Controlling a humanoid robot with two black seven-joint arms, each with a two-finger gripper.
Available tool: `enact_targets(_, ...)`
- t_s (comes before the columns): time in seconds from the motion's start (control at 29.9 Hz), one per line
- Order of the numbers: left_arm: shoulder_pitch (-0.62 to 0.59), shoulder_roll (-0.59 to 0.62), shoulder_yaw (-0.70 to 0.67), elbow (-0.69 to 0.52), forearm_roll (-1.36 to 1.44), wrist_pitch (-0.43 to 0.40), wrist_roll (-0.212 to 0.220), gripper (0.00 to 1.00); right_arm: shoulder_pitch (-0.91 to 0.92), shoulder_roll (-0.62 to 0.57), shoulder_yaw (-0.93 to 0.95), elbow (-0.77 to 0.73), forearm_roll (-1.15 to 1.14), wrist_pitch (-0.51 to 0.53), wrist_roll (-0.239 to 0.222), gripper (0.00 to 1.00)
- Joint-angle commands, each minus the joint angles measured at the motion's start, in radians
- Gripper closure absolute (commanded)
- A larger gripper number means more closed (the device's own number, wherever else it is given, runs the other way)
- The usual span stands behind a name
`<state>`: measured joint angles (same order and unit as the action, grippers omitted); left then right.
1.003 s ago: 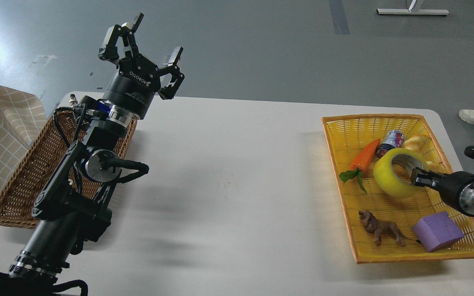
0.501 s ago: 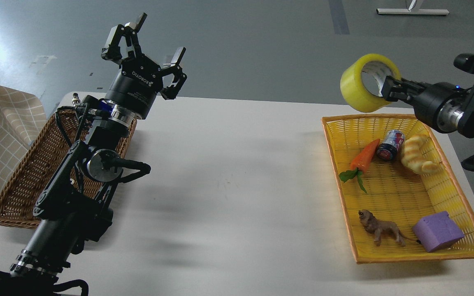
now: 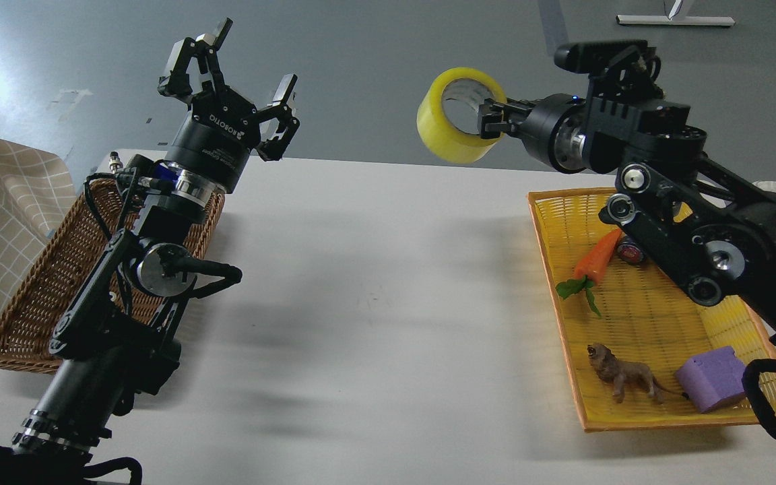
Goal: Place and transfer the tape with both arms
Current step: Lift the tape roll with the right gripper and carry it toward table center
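Observation:
The tape [image 3: 452, 131], a wide yellow roll with a pale core, hangs in the air above the table's far edge, near the middle. My right gripper [image 3: 489, 118] is shut on the roll's right wall, one finger inside the core. My left gripper [image 3: 243, 71] is open and empty, raised above the far left of the table, well to the left of the tape.
A brown wicker basket [image 3: 44, 283] lies at the left under my left arm. A yellow basket [image 3: 630, 323] at the right holds a toy carrot [image 3: 597, 259], a can [image 3: 629, 250], a toy lion [image 3: 620, 378] and a purple block [image 3: 711, 378]. The white table [image 3: 374, 303] lies between.
My right gripper lifted the tape out of the yellow basket, then carried it up and left toward the middle. My left gripper stayed open and barely shifted.

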<state>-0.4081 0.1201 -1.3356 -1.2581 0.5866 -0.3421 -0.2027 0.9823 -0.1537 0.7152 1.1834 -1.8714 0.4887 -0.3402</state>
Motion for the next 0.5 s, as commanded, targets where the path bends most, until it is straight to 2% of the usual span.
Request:
enact_targets(0.0, 0.0, 0.001, -0.002, 0.0, -0.001, 0.0, -0.001, 0.02, 0.009, 0.08, -0.065, -0.03, -0.003, 0.0, -0.002, 1.0)
enact_targets(0.13, 0.002, 0.003, -0.004, 0.0, -0.004, -0.001, -0.001, 0.02, -0.005, 0.149, -0.095, -0.054, -0.005, 0.0, -0.002, 1.0)
enact_targets(0.47, 0.002, 0.018, -0.011, 0.0, -0.007, 0.0, -0.006, 0.02, -0.091, 0.154, -0.135, -0.077, -0.003, 0.0, -0.02, 1.0)
